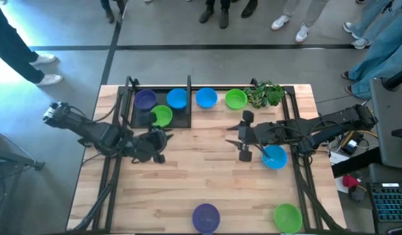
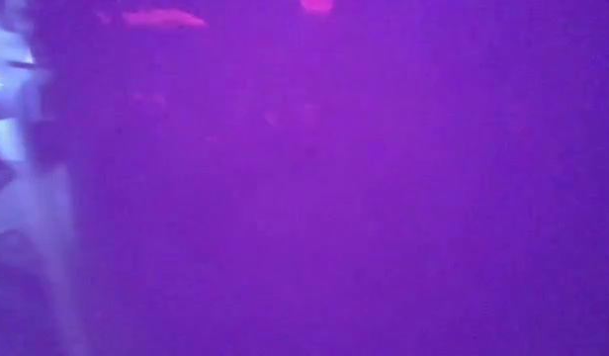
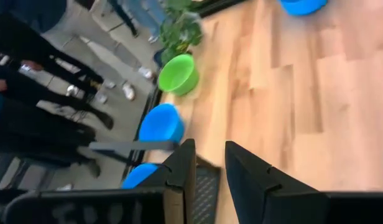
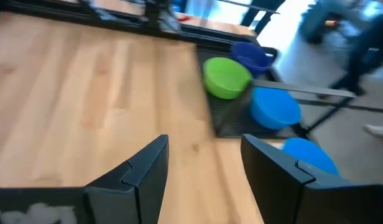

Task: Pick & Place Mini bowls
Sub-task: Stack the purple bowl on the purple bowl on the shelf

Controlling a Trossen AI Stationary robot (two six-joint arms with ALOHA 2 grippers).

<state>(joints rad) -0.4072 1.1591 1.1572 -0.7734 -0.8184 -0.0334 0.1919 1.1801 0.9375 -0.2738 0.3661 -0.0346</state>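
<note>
Clearly the nearest loose piece was the blue bowl (image 1: 274, 157) lying on the table (image 1: 201, 189) directly beside my right arm, just behind the right end effector (image 1: 243, 139) toward the arm's own wrist. Being round, it had no long axis to line up with, so the direction of approach mattered more than any wrist roll. To reach it I judged that end effector would have to draw back and drop, rather than push forward.

Its fingers stood wide apart with nothing between them, plain in the right wrist view (image 4: 201, 168), which looked across at the dark tray (image 1: 181, 117) already carrying a purple bowl (image 1: 145, 99), a green bowl (image 1: 162, 115) and a second blue bowl (image 1: 177, 98).

Two more sat along the far edge, a third blue bowl (image 1: 206, 98) and a far green bowl (image 1: 236, 99) just beside the plant sprig (image 1: 265, 94).

At the near edge, well apart from both arms, lay a near purple bowl (image 1: 205, 217) and a near green bowl (image 1: 287, 217).

My left end effector (image 1: 158, 145) was moving just in front of the tray, fingers narrowly parted and empty in the left wrist view (image 3: 210, 165). The right arm was much the nearer to that loose blue bowl.
</note>
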